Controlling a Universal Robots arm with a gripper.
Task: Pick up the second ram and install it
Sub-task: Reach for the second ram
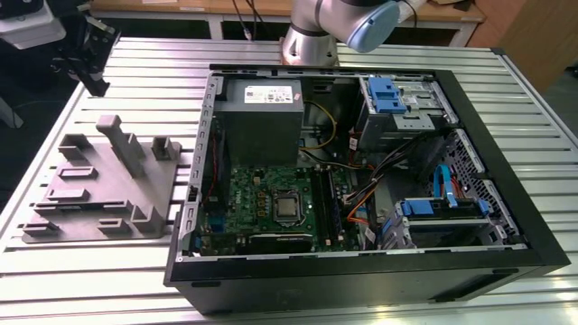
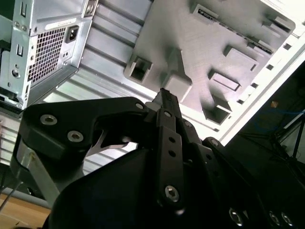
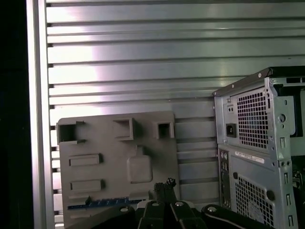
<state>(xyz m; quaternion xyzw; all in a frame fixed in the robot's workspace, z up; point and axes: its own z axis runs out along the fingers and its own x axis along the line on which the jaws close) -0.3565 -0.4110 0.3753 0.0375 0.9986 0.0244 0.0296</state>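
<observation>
Right under your gripper (image 3: 164, 185) lies the grey holder (image 3: 109, 148), flat on the ribbed metal desk (image 3: 143, 62). The gripper hangs above the holder. In the first wrist view its two fingers look pressed together at the tips, with nothing pinched between them. The second ram (image 3: 105, 204) is a thin strip with a blue edge. It sits in the holder near one edge, well below the gripper tips and not held. A square block (image 3: 139, 169) on the holder is also well below the tips. Off to the side of the gripper, past the edge of the holder, stands the open computer case (image 3: 257, 152) on the same desk. In the exterior view you can see inside the case: the green motherboard (image 1: 271, 203) and the grey power supply box (image 1: 262, 122). The arm (image 1: 361, 20) rises behind the case.
</observation>
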